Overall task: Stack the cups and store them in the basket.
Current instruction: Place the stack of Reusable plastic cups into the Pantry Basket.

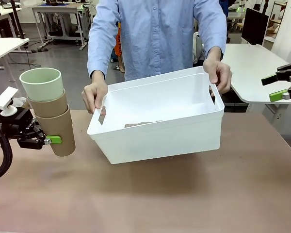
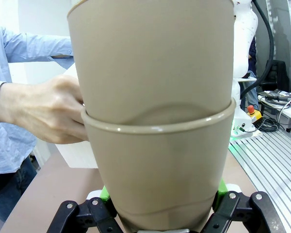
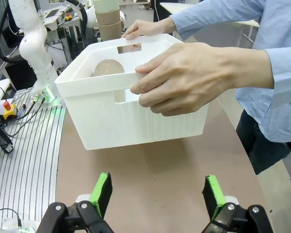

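My left gripper (image 1: 57, 140) is shut on the lowest cup (image 1: 59, 133) of a stack of three held above the table's left side. A second tan cup (image 1: 49, 106) nests in it, and a mint green cup (image 1: 41, 83) is on top. In the left wrist view the tan cups (image 2: 155, 145) stand close between the green pads (image 2: 105, 192). A person holds the white basket (image 1: 155, 131) by both handle cutouts, tilted toward me. A tan rounded shape (image 3: 109, 68), seemingly a cup, lies inside it. My right gripper (image 1: 274, 88) hangs open at the far right, and its view faces the basket (image 3: 136, 116) over the open gripper (image 3: 157, 194).
The person's hands (image 1: 94, 94) (image 1: 218, 73) grip the basket's short ends. Brown tabletop (image 1: 184, 194) lies bare in front of the basket. White tables (image 1: 252, 68) stand behind, and the left arm's white base (image 3: 34, 43) is beyond the basket.
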